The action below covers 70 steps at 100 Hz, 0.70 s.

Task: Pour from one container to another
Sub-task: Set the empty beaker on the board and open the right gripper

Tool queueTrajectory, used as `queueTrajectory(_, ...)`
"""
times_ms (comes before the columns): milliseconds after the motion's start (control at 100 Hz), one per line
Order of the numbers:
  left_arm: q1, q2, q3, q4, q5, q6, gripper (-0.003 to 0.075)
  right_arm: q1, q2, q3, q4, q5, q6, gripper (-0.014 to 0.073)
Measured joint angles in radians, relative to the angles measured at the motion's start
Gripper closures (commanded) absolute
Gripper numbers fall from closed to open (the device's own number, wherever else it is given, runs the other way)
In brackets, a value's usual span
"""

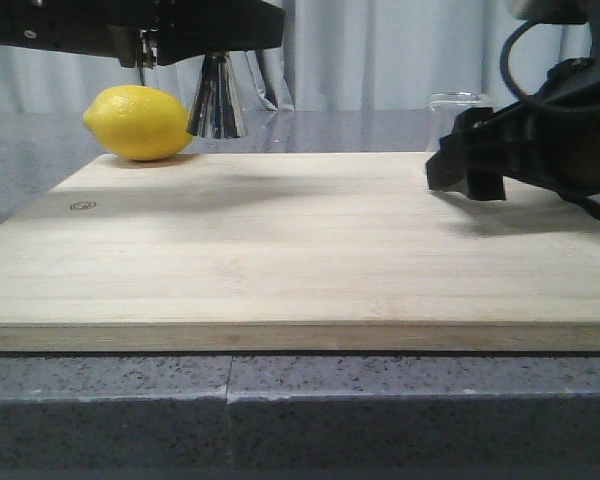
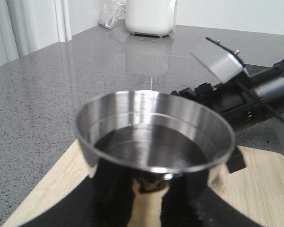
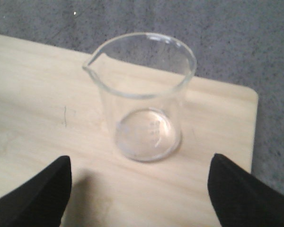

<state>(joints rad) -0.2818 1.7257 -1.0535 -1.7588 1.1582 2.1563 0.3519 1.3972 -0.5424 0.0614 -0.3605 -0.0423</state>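
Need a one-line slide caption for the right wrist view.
Open right gripper facing the empty glass beaker, which stands upright near the cutting board corner.

Lemon beside steel jigger — beaker behind right pincer.

text: none legible | cutting board stamp: unreadable

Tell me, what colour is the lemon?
Bright yellow. The lemon shows best in the front view, sitting at the board's far left corner.
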Motion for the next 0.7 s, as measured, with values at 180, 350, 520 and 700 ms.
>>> queueTrajectory(180,0.0,0.0,0.0,0.0,0.0,0.0,0.0493,0.0,-0.159,0.002,0.0,0.282,0.0,0.0055)
queueTrajectory(350,0.0,0.0,0.0,0.0,0.0,0.0,0.0493,0.0,-0.286,-0.017,0.0,0.542,0.001,0.0055)
queueTrajectory(520,0.0,0.0,0.0,0.0,0.0,0.0,0.0493,0.0,-0.384,-0.054,-0.02,0.732,0.003,0.0059)
queueTrajectory(700,0.0,0.0,0.0,0.0,0.0,0.0,0.0493,0.0,-0.457,-0.056,-0.026,0.787,0.003,0.0064)
